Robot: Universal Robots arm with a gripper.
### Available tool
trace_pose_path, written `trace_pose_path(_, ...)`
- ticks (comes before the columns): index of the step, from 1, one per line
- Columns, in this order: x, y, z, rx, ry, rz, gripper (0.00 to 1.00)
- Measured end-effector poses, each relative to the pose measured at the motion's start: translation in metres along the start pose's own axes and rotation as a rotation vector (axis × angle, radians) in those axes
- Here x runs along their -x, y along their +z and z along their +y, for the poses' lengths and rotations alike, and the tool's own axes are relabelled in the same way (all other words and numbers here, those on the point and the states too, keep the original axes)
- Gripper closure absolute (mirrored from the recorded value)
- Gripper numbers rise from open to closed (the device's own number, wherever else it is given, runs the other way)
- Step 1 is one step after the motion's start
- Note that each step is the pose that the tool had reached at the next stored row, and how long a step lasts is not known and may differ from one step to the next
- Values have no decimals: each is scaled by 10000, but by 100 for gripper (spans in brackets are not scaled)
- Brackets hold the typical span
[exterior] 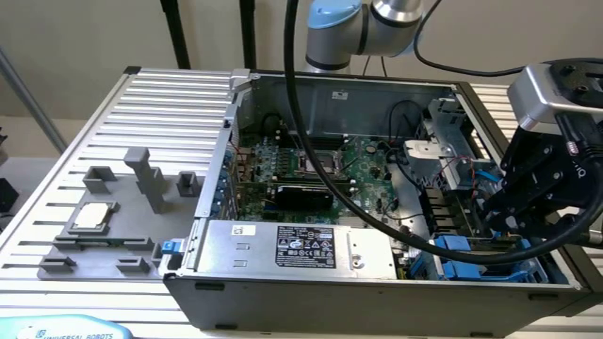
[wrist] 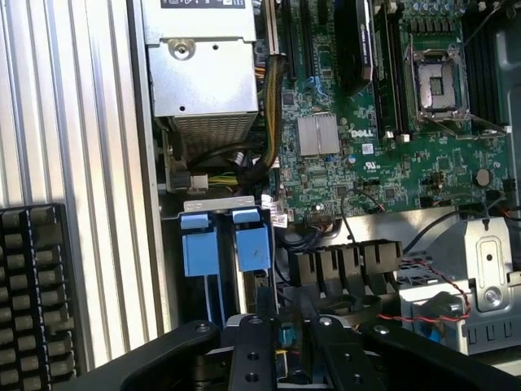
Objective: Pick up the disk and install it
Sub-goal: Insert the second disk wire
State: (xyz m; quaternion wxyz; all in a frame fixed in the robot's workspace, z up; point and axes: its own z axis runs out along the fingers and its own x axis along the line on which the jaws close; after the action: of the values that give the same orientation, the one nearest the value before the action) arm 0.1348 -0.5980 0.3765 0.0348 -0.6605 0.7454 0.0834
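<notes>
Gripper inside the computer case, near the blue drive bays; fingers partly open; can't tell grip. Tight between case wall and cables.

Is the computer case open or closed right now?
Open: the computer case has no side panel on, and its motherboard lies exposed.

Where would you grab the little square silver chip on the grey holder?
Probably by two opposite edges of the small square silver chip, coming straight down from above. It lies flat, face up, on the grey plastic holder, so its thin sides look like the only parts to pinch.
</notes>
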Motion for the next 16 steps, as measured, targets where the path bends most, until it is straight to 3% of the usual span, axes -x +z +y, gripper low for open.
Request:
trace_pose_path(1, 8, 1, -4, 0, 0, 1, 74)
trace_pose_path(2, 16, 3, -10, 0, 0, 2, 67)
trace_pose_path(5, 37, 16, -39, -2, 1, 17, 67)
trace_pose_path(10, 46, 68, -69, -20, 11, 157, 67)
trace_pose_path(16, 76, 128, -81, -33, 17, 261, 69)
